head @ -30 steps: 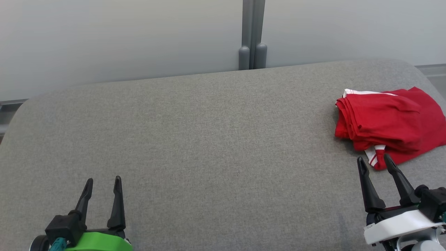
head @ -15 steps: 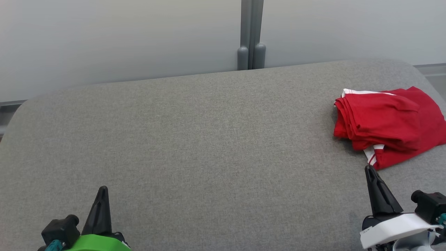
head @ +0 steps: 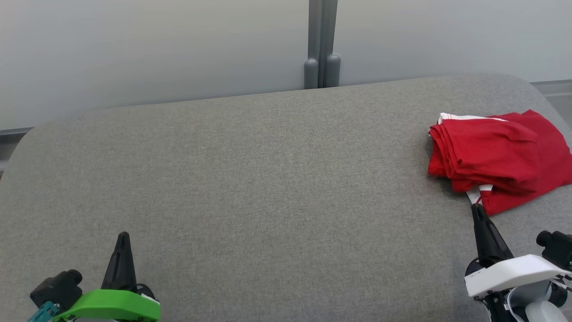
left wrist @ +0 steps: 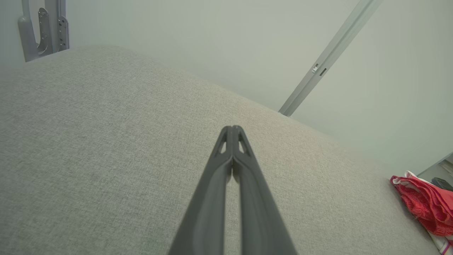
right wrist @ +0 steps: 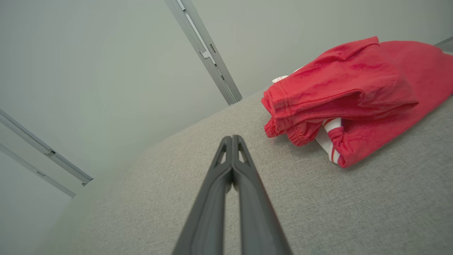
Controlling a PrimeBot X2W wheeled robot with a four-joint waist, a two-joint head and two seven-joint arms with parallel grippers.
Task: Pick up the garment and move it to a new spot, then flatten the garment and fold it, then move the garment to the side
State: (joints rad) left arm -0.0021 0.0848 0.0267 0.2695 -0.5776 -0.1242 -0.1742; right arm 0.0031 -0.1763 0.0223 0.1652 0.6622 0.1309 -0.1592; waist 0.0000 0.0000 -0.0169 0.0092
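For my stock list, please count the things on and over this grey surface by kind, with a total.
Red garment, folded: 1
Claws, left claw and right claw, both shut: 2
Grey padded surface: 1
Total: 4

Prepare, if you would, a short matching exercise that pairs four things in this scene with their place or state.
Things:
1. garment
2. left pincer
3. right pincer
4. grey post

Place or state:
A. upright behind the padded surface
B. shut, at the lower left
C. red, folded, at the far right
D. shut, tip close to the garment

Pairs: 1-C, 2-B, 3-D, 4-A.
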